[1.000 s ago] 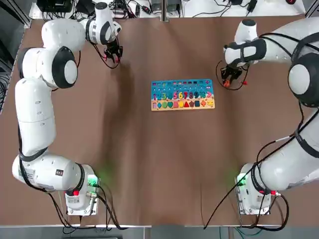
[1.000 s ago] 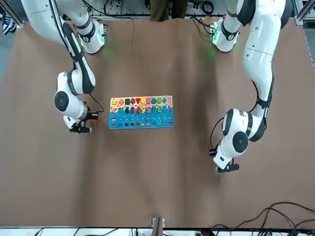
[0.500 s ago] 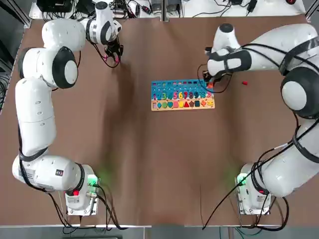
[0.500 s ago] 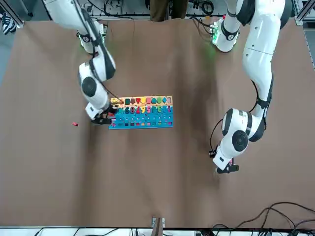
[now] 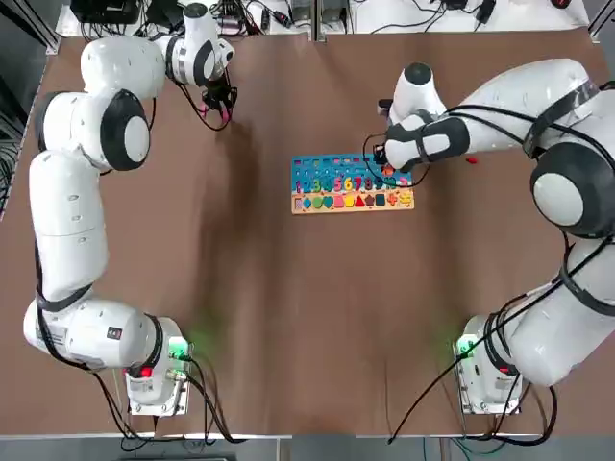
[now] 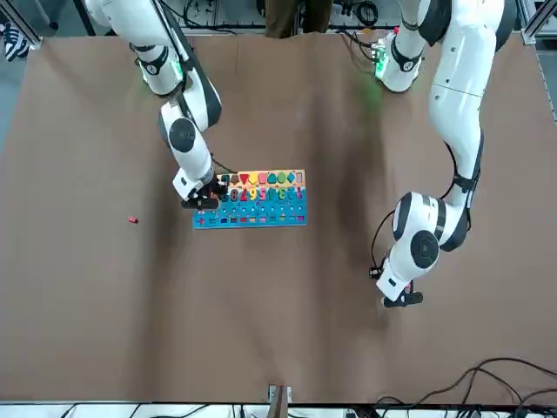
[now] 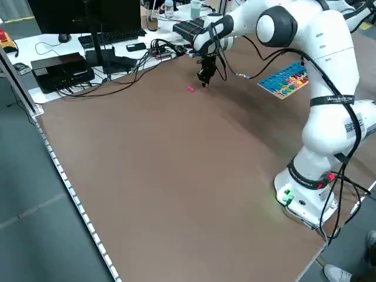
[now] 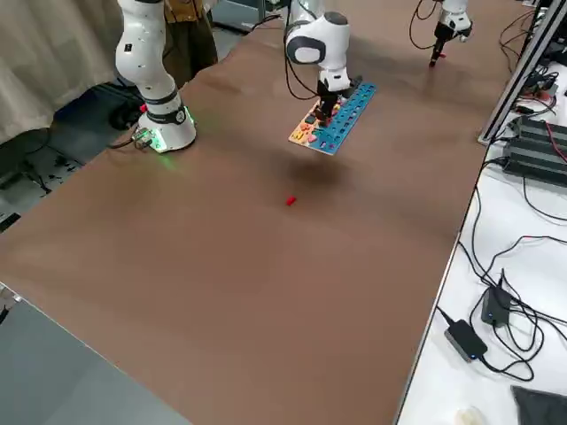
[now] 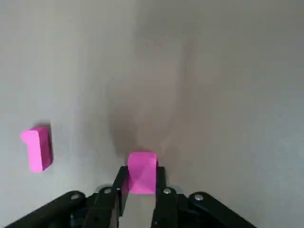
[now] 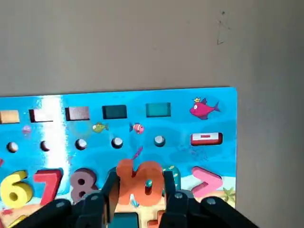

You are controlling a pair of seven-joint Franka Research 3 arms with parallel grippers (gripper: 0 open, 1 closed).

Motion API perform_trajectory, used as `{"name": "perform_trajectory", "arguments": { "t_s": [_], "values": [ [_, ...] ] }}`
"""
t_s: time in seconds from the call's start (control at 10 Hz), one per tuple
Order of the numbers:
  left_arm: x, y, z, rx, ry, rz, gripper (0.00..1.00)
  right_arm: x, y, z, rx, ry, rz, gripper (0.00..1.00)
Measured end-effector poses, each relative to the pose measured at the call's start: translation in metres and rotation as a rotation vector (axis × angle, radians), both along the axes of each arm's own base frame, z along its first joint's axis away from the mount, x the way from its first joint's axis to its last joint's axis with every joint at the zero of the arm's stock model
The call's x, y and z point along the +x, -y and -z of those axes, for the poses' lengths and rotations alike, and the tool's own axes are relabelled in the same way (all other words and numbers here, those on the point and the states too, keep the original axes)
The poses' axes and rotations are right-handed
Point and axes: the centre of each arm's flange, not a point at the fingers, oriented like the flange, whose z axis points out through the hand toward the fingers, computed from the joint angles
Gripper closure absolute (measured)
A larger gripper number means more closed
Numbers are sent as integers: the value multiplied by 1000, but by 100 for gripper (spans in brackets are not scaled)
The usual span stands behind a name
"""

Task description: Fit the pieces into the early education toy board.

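Since the right pincer (image 10: 140,190) is clamped on the orange "10" (image 10: 138,183) right above the board (image 10: 204,156), slight misalignment could jam it crooked. Far from the board, left pincer (image 9: 141,183) grips a pink piece (image 9: 141,166).

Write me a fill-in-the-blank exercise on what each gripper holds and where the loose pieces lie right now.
1. The right gripper is shut on the orange ____ numeral over the toy board.
2. The left gripper is shut on a ____ block.
3. A second pink piece lies on the ____ beside the left gripper.
4. A small red piece lies on the table, ____ the board.

Missing words: 10; pink; table; off
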Motion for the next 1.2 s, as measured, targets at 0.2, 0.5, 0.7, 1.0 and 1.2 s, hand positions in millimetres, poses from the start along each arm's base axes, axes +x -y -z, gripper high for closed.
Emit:
{"name": "perform_trajectory", "arguments": {
  "t_s": [0.2, 0.5, 0.7, 1.0, 1.2],
  "values": [
    [0, 3, -18, -5, 18, 4, 74, -2, 3, 11, -4, 0, -8, 57],
    [-23, 5, -64, -4, 24, 18, 74, -3, 7, 13, -8, -4, -20, 57],
    [-52, 22, -91, -9, 8, 54, 74, -5, 9, 18, -14, -13, -24, 57],
    [-92, 56, -118, -11, -28, 67, 74, -8, 12, 28, -24, -29, -24, 57],
    [-115, 91, -129, -21, -44, 61, 74, -8, 12, 28, -24, -28, -25, 57]
  ]
}}
